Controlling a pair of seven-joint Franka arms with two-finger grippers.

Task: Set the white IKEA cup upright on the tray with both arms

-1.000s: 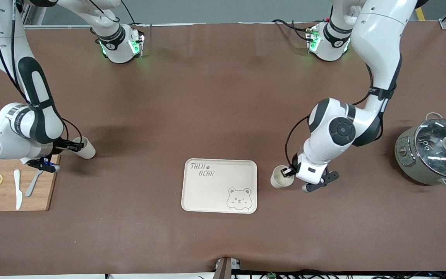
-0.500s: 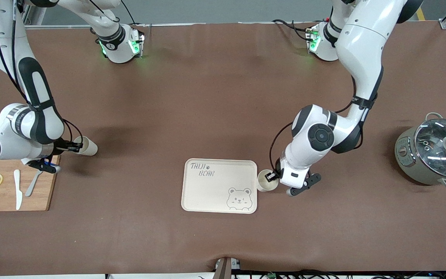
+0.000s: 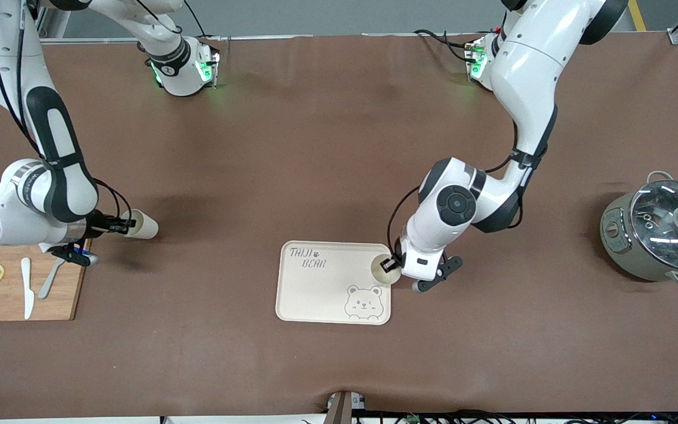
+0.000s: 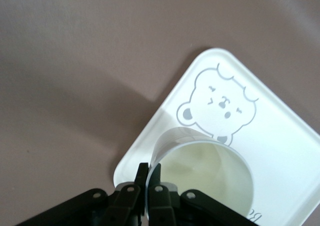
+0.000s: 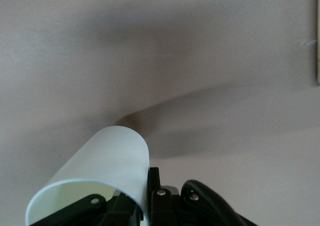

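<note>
Front view, carrying: pinched white cup by rim in left gripper over tray's 3 o'clock edge; clamped second cup in moving right gripper beside cutting board. Needed next, likely: lowering upright, farther inward.

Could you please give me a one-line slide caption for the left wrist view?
Left gripper pinches a white cup's rim over the bear-printed tray's corner.

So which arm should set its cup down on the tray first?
Left. The left gripper already holds its cup upright over the tray edge by the bear drawing. The right gripper holds its cup tilted, over the table beside the cutting board.
</note>
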